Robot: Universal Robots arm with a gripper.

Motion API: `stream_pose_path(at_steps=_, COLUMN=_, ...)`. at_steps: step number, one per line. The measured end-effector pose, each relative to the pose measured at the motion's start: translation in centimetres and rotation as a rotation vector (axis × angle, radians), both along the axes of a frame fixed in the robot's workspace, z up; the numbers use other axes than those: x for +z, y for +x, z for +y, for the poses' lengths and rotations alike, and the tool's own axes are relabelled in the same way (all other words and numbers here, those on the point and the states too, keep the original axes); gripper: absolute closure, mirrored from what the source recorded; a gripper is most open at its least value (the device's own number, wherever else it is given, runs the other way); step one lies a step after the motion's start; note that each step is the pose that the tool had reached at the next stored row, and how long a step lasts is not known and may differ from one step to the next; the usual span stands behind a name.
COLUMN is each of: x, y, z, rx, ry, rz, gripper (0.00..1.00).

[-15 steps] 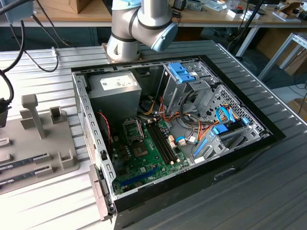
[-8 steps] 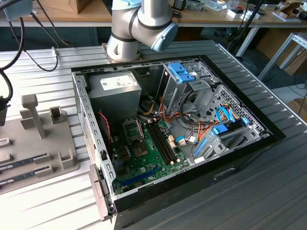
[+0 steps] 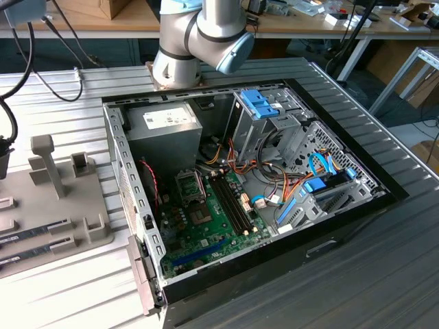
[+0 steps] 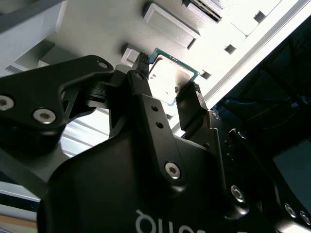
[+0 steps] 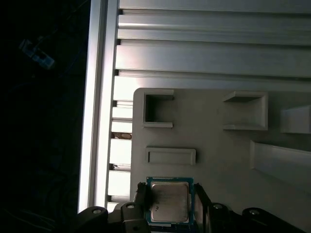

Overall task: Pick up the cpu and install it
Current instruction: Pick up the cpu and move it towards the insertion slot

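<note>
Over the grey holder tray (image 5: 218, 160) on the worktop (image 5: 194, 53), the gripper's (image 4: 165, 76) fingers (image 4: 187, 104) clamp two opposite edges of the cpu (image 5: 168, 203), an edge hold that apparently spares its faces and carries it flat.

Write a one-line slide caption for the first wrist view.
Gripper shut on the cpu, gripping its opposite edges, at the grey tray.

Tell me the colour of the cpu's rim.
Green rim on the cpu, clearest in the first wrist view.
</note>
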State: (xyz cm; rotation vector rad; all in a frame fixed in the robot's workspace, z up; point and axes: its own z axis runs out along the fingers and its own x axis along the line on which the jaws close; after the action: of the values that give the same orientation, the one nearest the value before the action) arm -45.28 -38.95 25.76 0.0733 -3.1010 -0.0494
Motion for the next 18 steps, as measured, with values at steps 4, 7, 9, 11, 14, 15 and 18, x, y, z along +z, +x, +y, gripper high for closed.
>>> stream_pose_path(at_steps=4, x=0.12, y=0.0, z=0.0, rx=0.0, ry=0.0, rz=0.0, gripper=0.53)
stream_pose_path(at_steps=7, x=0.24, y=0.0, z=0.0, rx=0.0, ry=0.0, rz=0.0, gripper=0.53)
stream_pose_path(at_steps=9, x=0.31, y=0.0, z=0.0, rx=0.0, ry=0.0, rz=-0.0001, gripper=0.53)
stream_pose_path(at_steps=11, x=0.41, y=0.0, z=0.0, rx=0.0, ry=0.0, rz=-0.0001, gripper=0.53)
stream_pose_path(at_steps=14, x=0.48, y=0.0, z=0.0, rx=0.0, ry=0.0, rz=0.0, gripper=0.53)
stream_pose_path(at_steps=15, x=0.5, y=0.0, z=0.0, rx=0.0, ry=0.0, rz=0.0, gripper=0.53)
stream_pose_path(at_steps=18, x=0.58, y=0.0, z=0.0, rx=0.0, ry=0.0, rz=0.0, gripper=0.53)
